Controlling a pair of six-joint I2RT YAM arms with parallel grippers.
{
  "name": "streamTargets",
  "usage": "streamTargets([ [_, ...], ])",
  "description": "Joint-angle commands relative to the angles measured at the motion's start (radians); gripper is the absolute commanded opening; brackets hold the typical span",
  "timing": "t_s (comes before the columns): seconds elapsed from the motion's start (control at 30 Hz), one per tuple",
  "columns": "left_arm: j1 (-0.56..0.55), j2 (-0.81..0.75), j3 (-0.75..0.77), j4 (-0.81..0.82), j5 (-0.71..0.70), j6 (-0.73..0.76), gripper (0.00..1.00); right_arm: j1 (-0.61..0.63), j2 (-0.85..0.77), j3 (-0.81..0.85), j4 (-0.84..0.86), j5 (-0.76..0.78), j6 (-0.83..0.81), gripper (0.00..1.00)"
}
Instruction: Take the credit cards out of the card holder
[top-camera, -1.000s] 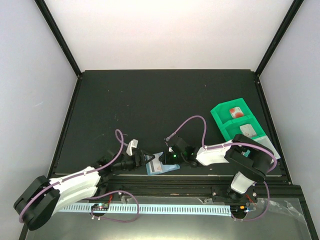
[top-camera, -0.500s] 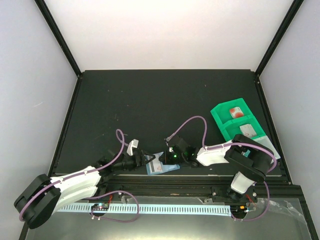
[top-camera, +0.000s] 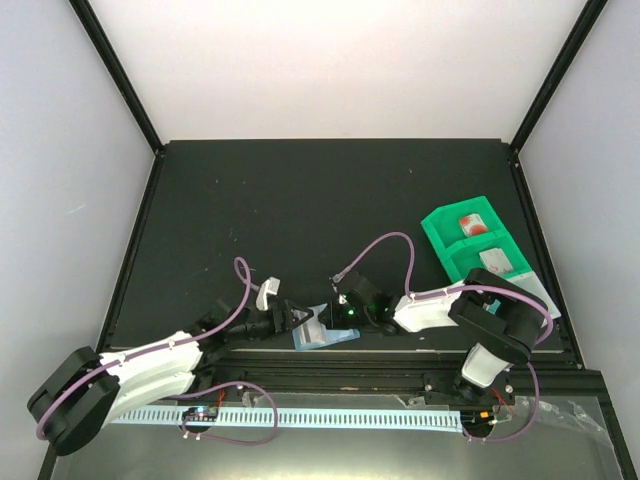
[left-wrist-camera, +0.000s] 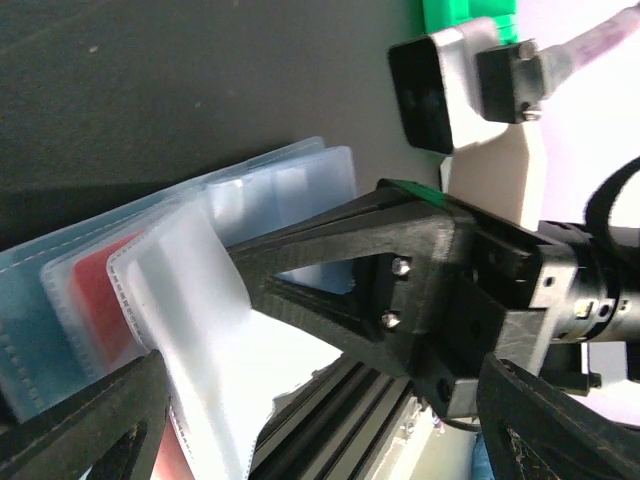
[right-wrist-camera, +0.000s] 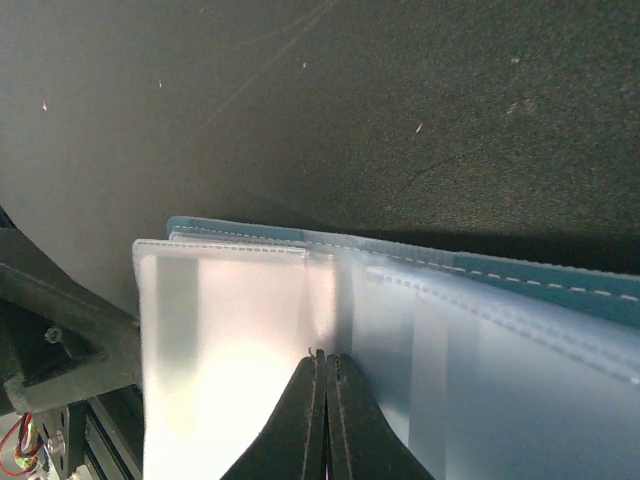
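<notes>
On the black table (top-camera: 300, 200), two credit cards (top-camera: 471, 224) are lodged in the green tray (top-camera: 440, 222) at right, while the near-edge card holder (top-camera: 325, 334), a red card (left-wrist-camera: 90, 290) apparently left inside, is pinched by the right gripper (right-wrist-camera: 325, 362), the left gripper (top-camera: 303, 322) held spread beside it.

Left arm: the white-and-black left arm (top-camera: 150, 365) is sliding a little to the right along the near edge of the black table (top-camera: 300, 200), toward the light-blue plastic bifold card holder (top-camera: 338, 337).
Left gripper: the black two-finger left gripper (top-camera: 298, 320), fingers spread wide, is closing the gap to the holder's left end and is now just beside it.
Wrist camera: the small white camera block (top-camera: 267, 293) on that wrist is shifting right and slightly up the top view.
Card holder: its clear pocket leaf (top-camera: 317, 326) is perhaps lifting slightly; too small to tell.
</notes>
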Motion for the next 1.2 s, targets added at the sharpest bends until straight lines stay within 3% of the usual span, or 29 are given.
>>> streamTargets([
  [0.0, -0.021, 0.002, 0.06, 0.043, 0.002, 0.004, 0.86, 0.002, 0.032, -0.04, -0.096, 0.007, 0.005, 0.01],
  [0.17, -0.033, 0.001, 0.065, 0.033, -0.009, 0.006, 0.85, 0.001, 0.02, -0.046, -0.088, 0.01, 0.008, 0.01],
  [0.33, -0.037, 0.004, 0.065, 0.008, -0.021, 0.019, 0.77, 0.001, 0.001, -0.055, -0.082, 0.016, 0.015, 0.01],
  [0.67, -0.041, 0.005, 0.064, -0.067, -0.062, 0.047, 0.41, 0.001, -0.047, -0.063, -0.085, 0.035, 0.02, 0.01],
  [0.73, -0.04, 0.011, 0.06, -0.06, -0.062, 0.045, 0.38, 0.001, -0.048, -0.063, -0.085, 0.036, 0.021, 0.01],
  [0.97, -0.048, 0.021, 0.063, 0.016, -0.027, 0.053, 0.39, 0.001, -0.05, -0.062, -0.085, 0.039, 0.022, 0.01],
  [1.17, -0.048, 0.013, 0.064, -0.089, -0.088, 0.062, 0.52, 0.001, -0.039, -0.054, -0.094, 0.041, 0.014, 0.01],
])
